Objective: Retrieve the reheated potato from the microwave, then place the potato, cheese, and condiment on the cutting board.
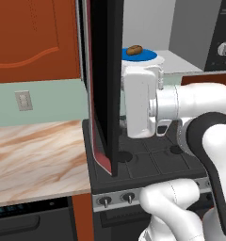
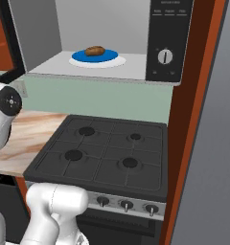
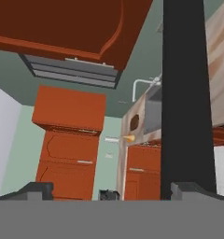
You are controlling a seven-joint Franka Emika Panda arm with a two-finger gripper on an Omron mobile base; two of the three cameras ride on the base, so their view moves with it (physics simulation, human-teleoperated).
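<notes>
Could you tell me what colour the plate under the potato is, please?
The plate is bright blue, clearest in the right base view.

black gas stove (image 2: 105, 155), marble counter (image 1: 37, 157), wall switch (image 1: 23, 100)

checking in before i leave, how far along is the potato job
Done: the microwave door stands open. In hand: nothing; the gripper has its jaws open and empty. Left: the potato still sits on its blue plate inside, and nothing is on a cutting board yet.

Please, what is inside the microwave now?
Inside the microwave, whose door stands open, the potato lies on a blue plate, on a white turntable. The rest of the cavity shows only grey walls.
</notes>
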